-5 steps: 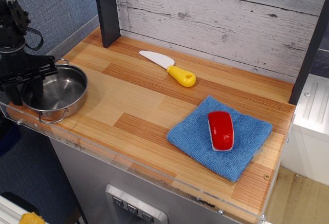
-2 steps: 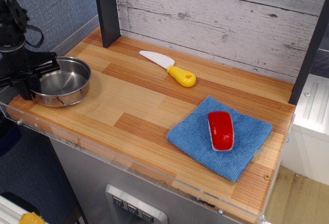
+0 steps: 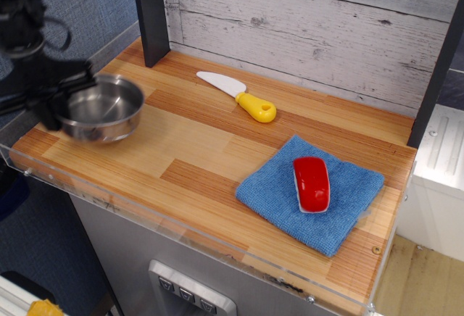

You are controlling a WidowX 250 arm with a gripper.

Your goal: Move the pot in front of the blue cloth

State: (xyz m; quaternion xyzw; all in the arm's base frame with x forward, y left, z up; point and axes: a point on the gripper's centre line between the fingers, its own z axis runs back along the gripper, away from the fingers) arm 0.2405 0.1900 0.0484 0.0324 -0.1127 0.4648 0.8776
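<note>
One square bright blue microfibre cloth (image 3: 310, 193) lies flat and slightly rumpled near the front right edge of the wooden counter (image 3: 188, 156); all positions below are given relative to it. One glossy red rounded block (image 3: 311, 183) rests on top of the cloth, roughly at its centre, long axis running front to back. The counter is pale and reddish plank laminate with a clear plastic strip along its front edge. No brand, label or legible writing shows on any item.

Well to the left of the cloth, at the counter's left end, is one small round shallow stainless-steel pot (image 3: 102, 109), shiny and motion-blurred; whether its base touches the wood cannot be told. One black robot gripper (image 3: 54, 97) is at the pot's left rim and appears clamped on it, though the blur hides the exact finger contact. The pot is well apart from the cloth.

Behind and left of the cloth lies one toy knife (image 3: 238, 96) with a white plastic blade and yellow handle, flat on the wood. Farther back stand two dark upright posts (image 3: 151, 15) and a whitewashed plank wall (image 3: 312, 26).
</note>
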